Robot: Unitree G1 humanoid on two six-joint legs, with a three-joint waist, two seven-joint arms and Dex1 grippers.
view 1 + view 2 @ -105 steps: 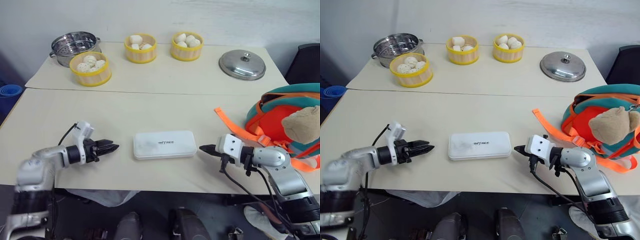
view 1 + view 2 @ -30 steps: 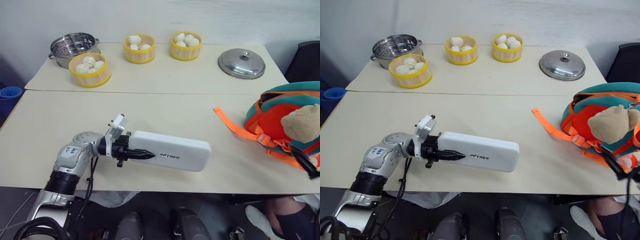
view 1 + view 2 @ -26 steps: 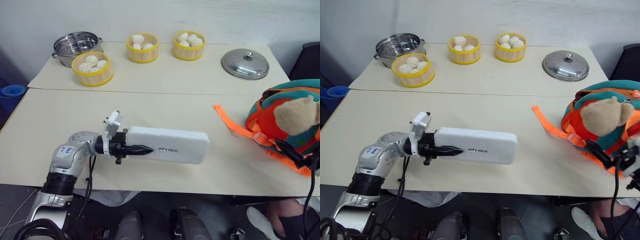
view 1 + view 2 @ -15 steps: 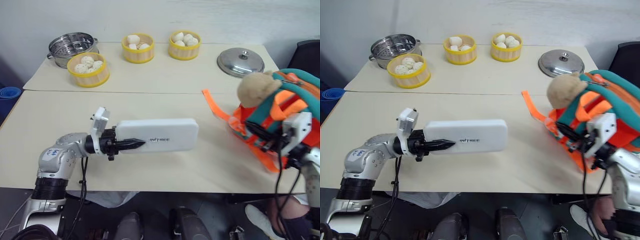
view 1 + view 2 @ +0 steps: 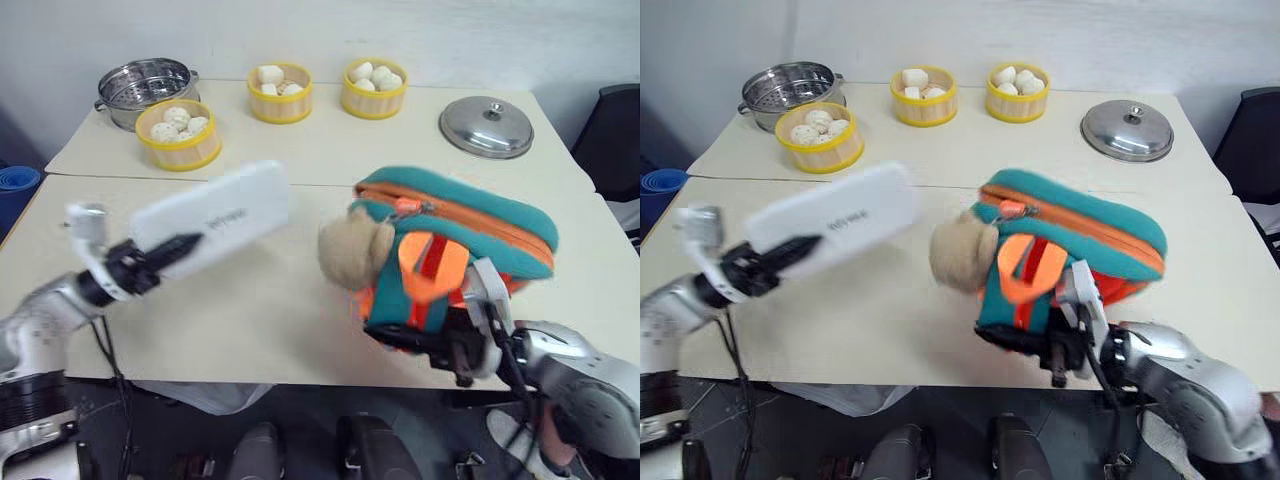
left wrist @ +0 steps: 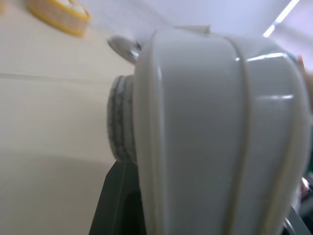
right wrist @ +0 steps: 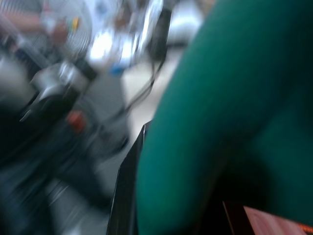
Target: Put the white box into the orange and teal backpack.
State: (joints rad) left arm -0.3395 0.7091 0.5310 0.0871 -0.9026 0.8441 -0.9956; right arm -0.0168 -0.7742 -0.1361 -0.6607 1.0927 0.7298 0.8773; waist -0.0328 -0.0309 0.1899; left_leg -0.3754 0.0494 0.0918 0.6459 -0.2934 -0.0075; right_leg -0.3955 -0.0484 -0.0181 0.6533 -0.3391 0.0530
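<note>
White box (image 5: pixel 212 217) up off the tabletop (image 5: pixel 300 150) at 9 o'clock, pinched at its near end by left pincer (image 5: pixel 172 246), long axis toward 2 o'clock. Backpack (image 5: pixel 455 245) at 3 o'clock, pinched by right pincer (image 5: pixel 400 337). Steamer baskets (image 5: pixel 180 133), pot lid (image 5: pixel 487 126) behind.

Lay across two benches: near bench (image 5: pixel 250 330) in front, far bench (image 5: pixel 330 150) behind it. Held off the near bench at 9 o'clock, in the left claw (image 5: pixel 165 250): white box (image 5: pixel 215 215), angled up toward 2 o'clock. Hung at 4 o'clock, gripped low by the right claw (image 5: pixel 400 340): orange and teal backpack (image 5: pixel 470 225), plush toy (image 5: pixel 355 250) on its left side, between box and bag. Ranged along the far bench, 10 to 2 o'clock: steamer pot (image 5: pixel 145 85), bun basket (image 5: pixel 178 130) before it, two more baskets (image 5: pixel 280 90) (image 5: pixel 373 88), pot lid (image 5: pixel 487 125).
</note>
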